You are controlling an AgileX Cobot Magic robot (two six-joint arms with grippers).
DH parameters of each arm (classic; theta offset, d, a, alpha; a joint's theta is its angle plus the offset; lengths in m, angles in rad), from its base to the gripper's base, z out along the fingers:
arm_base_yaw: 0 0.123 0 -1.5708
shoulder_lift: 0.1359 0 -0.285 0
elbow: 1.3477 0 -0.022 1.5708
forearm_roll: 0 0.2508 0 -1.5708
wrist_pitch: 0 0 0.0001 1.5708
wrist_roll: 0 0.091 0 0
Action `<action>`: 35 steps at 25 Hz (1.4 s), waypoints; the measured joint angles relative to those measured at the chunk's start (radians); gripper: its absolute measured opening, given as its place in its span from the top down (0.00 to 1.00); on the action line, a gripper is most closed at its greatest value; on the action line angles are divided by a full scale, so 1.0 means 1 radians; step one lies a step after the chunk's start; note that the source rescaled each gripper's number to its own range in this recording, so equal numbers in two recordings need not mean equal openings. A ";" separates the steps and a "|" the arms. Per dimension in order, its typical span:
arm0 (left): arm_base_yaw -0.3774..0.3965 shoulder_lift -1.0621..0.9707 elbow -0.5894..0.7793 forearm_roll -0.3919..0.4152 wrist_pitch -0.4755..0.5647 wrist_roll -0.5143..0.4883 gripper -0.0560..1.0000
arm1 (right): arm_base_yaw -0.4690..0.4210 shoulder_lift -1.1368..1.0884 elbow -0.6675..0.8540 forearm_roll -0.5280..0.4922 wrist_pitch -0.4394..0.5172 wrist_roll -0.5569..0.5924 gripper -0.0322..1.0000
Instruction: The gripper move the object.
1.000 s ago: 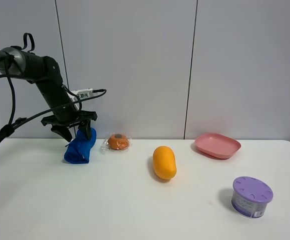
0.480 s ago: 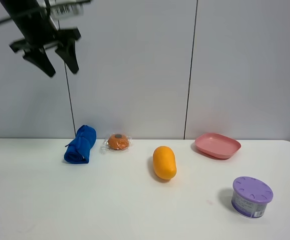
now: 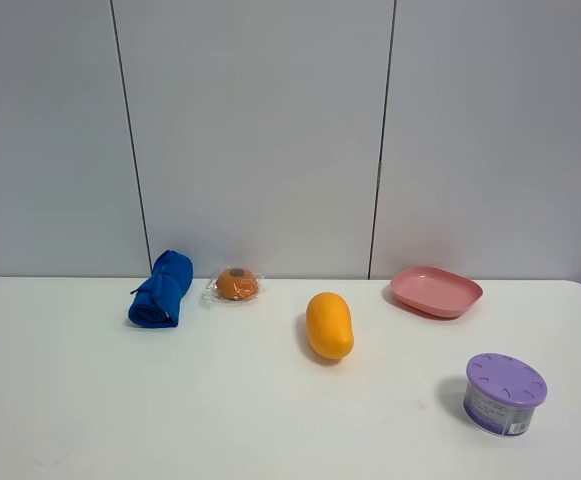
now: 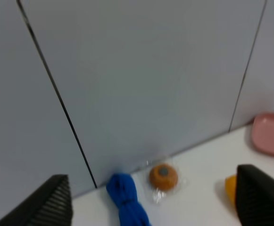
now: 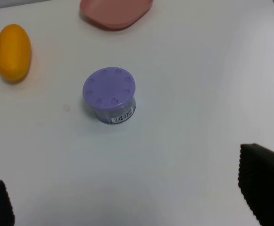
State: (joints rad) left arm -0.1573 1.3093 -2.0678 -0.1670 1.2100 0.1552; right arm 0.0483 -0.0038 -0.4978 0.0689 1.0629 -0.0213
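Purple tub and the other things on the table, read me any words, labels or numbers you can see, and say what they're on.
No text here can be read.
On the purple tub: a side label with a barcode-like patch and small print, too small to read.
On the wrapped orange item, blue cloth roll, mango and pink tray: no writing visible.

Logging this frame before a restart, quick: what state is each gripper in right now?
Left gripper: open, holding nothing.
Right gripper: open, holding nothing.
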 joint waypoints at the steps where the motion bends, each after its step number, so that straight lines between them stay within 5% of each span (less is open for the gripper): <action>1: 0.000 -0.040 0.015 -0.001 0.000 0.000 0.29 | 0.000 0.000 0.000 0.000 0.000 0.000 0.00; 5: 0.000 -0.233 0.159 0.013 0.000 -0.018 0.25 | 0.000 0.000 0.000 0.000 0.000 0.000 0.00; 11: 0.000 -0.532 0.517 0.160 0.001 -0.169 0.24 | 0.000 0.000 0.000 0.000 0.000 0.000 0.00; 21: 0.000 -0.948 1.083 0.167 0.007 -0.323 0.24 | 0.000 0.000 0.000 0.000 0.000 0.000 0.00; 35: 0.000 -1.247 1.524 0.198 -0.070 -0.289 0.24 | 0.000 0.000 0.000 0.000 0.000 0.000 0.00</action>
State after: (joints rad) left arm -0.1577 0.0621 -0.5438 0.0312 1.1403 -0.1341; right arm 0.0483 -0.0038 -0.4978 0.0689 1.0629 -0.0213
